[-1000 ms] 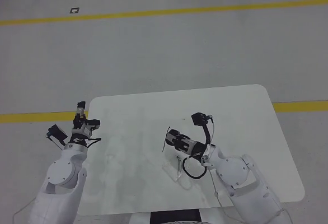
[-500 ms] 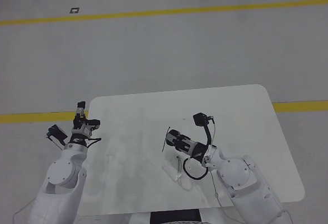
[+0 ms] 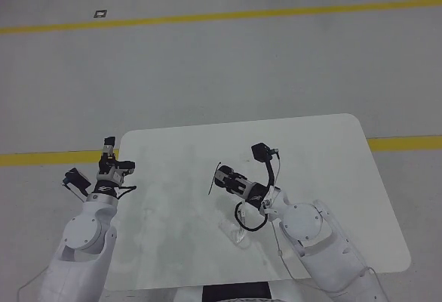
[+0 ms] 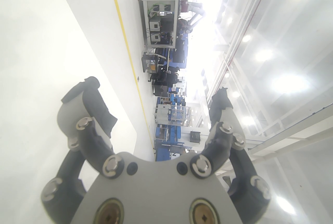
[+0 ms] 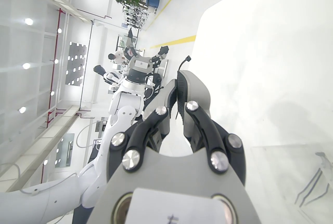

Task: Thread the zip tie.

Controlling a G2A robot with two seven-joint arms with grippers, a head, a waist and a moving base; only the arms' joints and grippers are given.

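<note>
My right claw (image 3: 219,179) is clenching a black zip tie (image 3: 213,181), which is poking out beyond it over the middle of the white worktop (image 3: 319,151). My left claw (image 3: 91,160) is hanging released, jaws spread wide, at the worktop's left edge, grasping nothing. A clear packet (image 3: 234,231) is lying flat on the worktop just beside my right arm.
</note>
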